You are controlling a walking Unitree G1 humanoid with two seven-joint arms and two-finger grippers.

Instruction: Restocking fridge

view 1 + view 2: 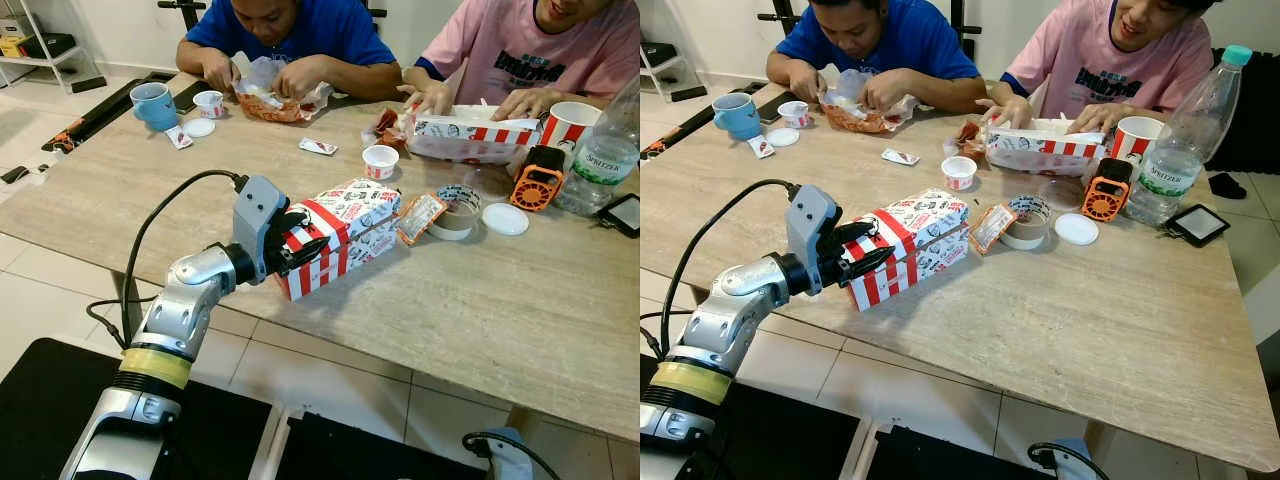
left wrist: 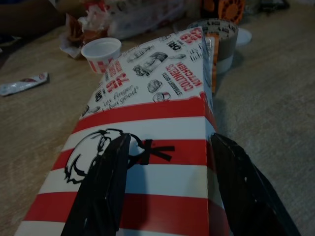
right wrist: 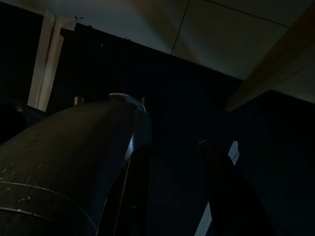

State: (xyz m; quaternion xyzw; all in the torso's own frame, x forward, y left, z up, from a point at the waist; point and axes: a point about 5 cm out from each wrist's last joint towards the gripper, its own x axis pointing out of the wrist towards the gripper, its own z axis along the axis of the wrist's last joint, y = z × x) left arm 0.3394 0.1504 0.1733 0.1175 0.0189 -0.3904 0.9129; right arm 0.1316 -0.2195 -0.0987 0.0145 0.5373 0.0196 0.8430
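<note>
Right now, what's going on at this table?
The robot's left gripper has its fingers against the near end of a red and white striped food box, which lies on the table near its front edge. Behind it sit a roll of tape and a small cup. Two people across the table are handling their own food. The right arm hangs idle below the table.

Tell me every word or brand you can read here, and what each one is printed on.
"COLONEL'S KITCHEN": the red-and-white striped box touched by the left pincer.
"it's finger lickin' good": same box, partly blurred.
"SPRITZER": label of the plastic bottle.
Pink shirt: print too blurred to read.
Sachets, cups: too small to read.
</note>
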